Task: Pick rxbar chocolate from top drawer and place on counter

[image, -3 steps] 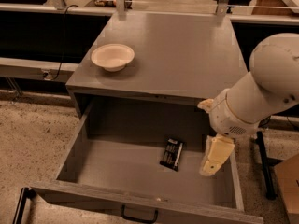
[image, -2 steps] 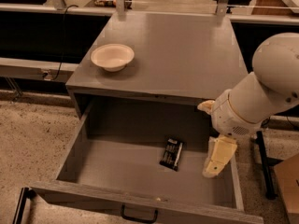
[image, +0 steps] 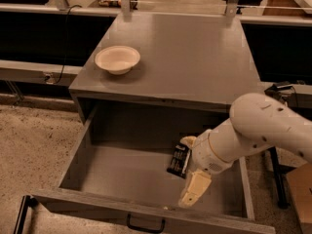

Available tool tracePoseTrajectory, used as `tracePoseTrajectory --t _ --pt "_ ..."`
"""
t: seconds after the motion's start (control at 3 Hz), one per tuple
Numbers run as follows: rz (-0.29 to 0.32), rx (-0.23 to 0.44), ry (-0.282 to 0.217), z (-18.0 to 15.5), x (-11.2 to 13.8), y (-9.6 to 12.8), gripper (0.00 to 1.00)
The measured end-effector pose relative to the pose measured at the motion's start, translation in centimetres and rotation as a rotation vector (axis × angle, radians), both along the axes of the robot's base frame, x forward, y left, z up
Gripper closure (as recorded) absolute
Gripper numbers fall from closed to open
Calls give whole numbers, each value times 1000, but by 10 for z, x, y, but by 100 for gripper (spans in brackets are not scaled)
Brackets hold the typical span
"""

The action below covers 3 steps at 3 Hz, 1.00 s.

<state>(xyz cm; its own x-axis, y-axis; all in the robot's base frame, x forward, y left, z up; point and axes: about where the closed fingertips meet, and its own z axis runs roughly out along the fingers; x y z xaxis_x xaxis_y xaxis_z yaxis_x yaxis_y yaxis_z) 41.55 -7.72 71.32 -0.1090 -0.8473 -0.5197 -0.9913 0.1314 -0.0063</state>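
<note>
The rxbar chocolate (image: 177, 160), a small black bar with white markings, lies flat on the floor of the open top drawer (image: 122, 179), right of its middle. My gripper (image: 191, 167) is down inside the drawer, right against the bar's right side. Its cream fingers are spread, one (image: 187, 141) beyond the bar's far end and one (image: 195, 189) nearer the drawer front. The bar's right edge is partly hidden by the gripper. The grey counter (image: 195, 52) lies above and behind the drawer.
A cream round bowl (image: 117, 59) stands on the counter's left side. The drawer's dark handle (image: 145, 224) is at the bottom edge. Speckled floor (image: 34, 150) lies to the left. A dark stand (image: 275, 179) and a brown box (image: 300, 194) are at the right.
My arm has swung left and down into the drawer. The gripper has gone from the drawer's right side to right beside the bar. The bar has not moved.
</note>
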Motion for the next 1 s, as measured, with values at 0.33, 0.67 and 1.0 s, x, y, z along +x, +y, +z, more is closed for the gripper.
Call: tracePoseTrajectory --t 0.33,0.67,1.0 --pt "-38 16 -68 1 20 5 0" --pt "-43 76 -89 -9 31 8 0" --pt "-50 173 -141 -30 52 7 0"
